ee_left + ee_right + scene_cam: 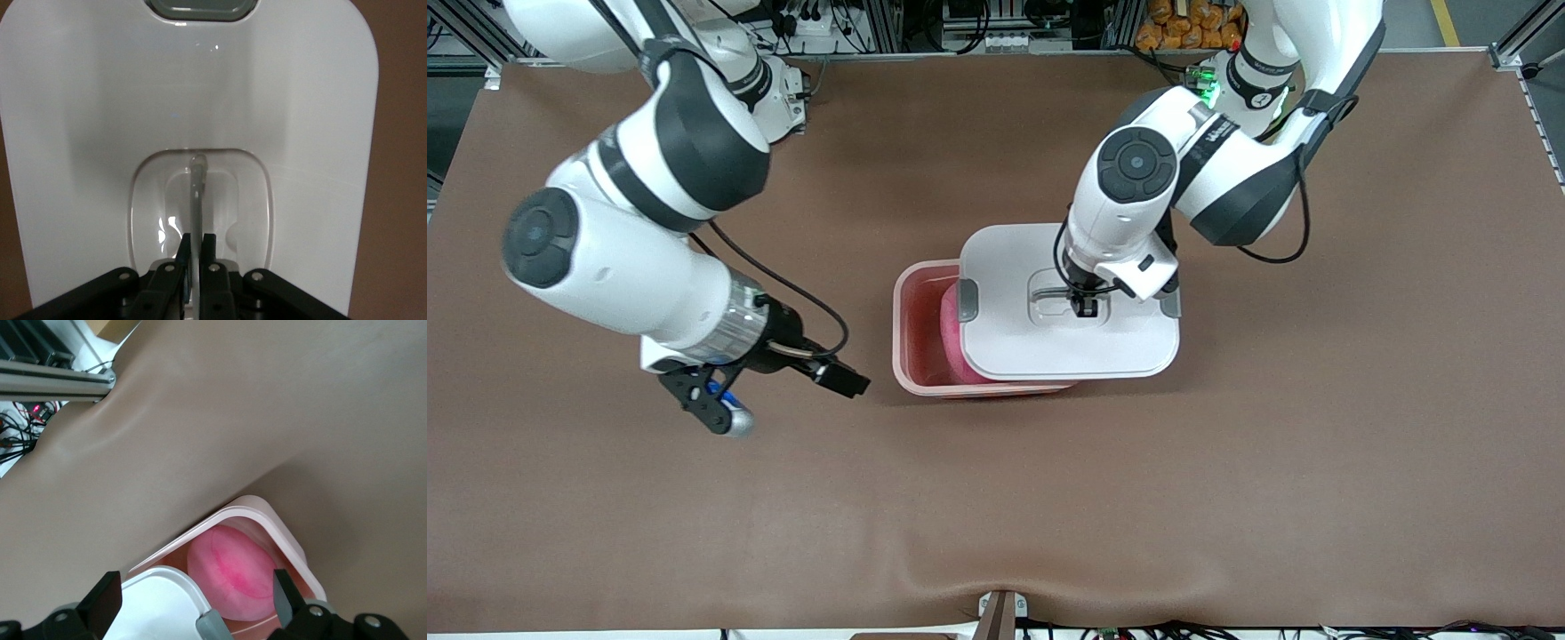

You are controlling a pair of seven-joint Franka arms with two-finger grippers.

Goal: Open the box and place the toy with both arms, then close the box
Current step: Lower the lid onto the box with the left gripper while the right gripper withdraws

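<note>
Two arms, frame centre | left gripper [1085, 305] pinches lid [1049, 342] handle [197, 193], box [911, 356] holds toy [233, 570] | right gripper [769, 391] spread, moving | you'd slide lid square, then lower.

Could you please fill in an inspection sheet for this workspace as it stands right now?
Surface: brown table cover, a slight wrinkle at the edge nearest the front camera.
Job's things: pink box open at the right arm's end; pink plush toy inside; white lid partly over the box, shifted toward the left arm's end.
Clutter: nothing seen.
Grippers: left gripper shut on the lid handle; right gripper open, over the table beside the box, moving.
Cables: black cable along the right arm's wrist; another loops by the left arm.
Surroundings: aluminium frame and wiring at the robots' bases.
</note>
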